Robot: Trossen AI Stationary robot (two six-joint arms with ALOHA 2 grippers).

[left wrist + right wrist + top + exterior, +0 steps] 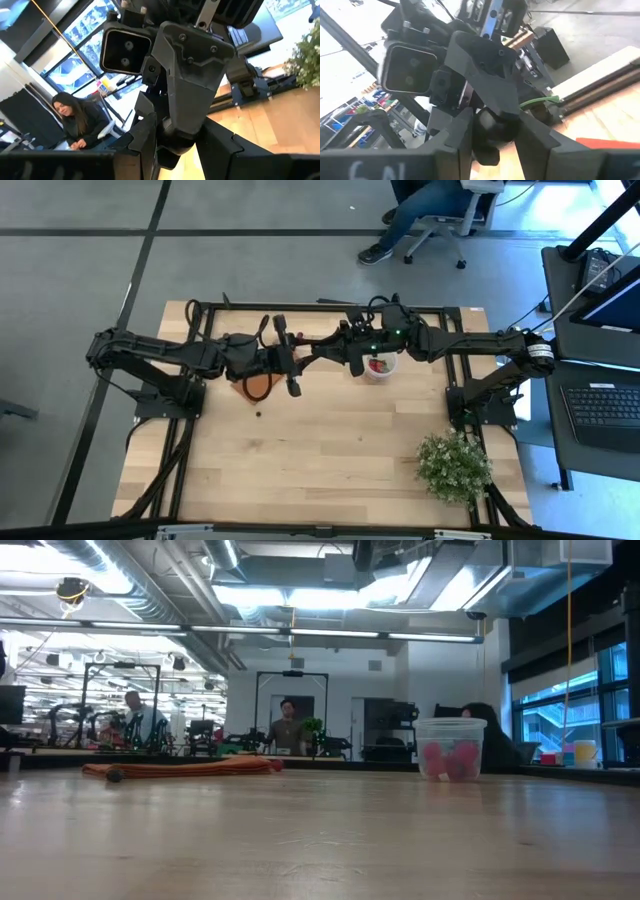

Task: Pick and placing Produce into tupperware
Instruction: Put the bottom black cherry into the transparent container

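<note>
High over the table's middle, my left gripper (312,352) and my right gripper (334,346) point level at each other, tips meeting. A small dark round berry (492,127) of the produce sits between them, and both are shut on it. The tupperware (380,367), a small translucent cup holding red berries, stands on the table under the right arm and shows in the low view too (450,748). One dark berry (258,415) lies loose on the wood. Neither gripper shows in the low view. My left gripper pinches the dark berry (171,152) between its two fingers, coming level from the table's left; the right gripper's tip crowds the spot and hides most of it. The berry is high above the table. My right gripper pinches the same berry's sides (479,131) between its two fingers, coming level from the table's right. The berry is lifted clear, with the left gripper's tip right against it on the far side.
A folded orange-brown cloth (260,385) lies under the left gripper. A bushy green plant (455,465) stands at the near right corner. Bare wood stretches across the near half. Beyond the far edge a person sits on a chair (440,225).
</note>
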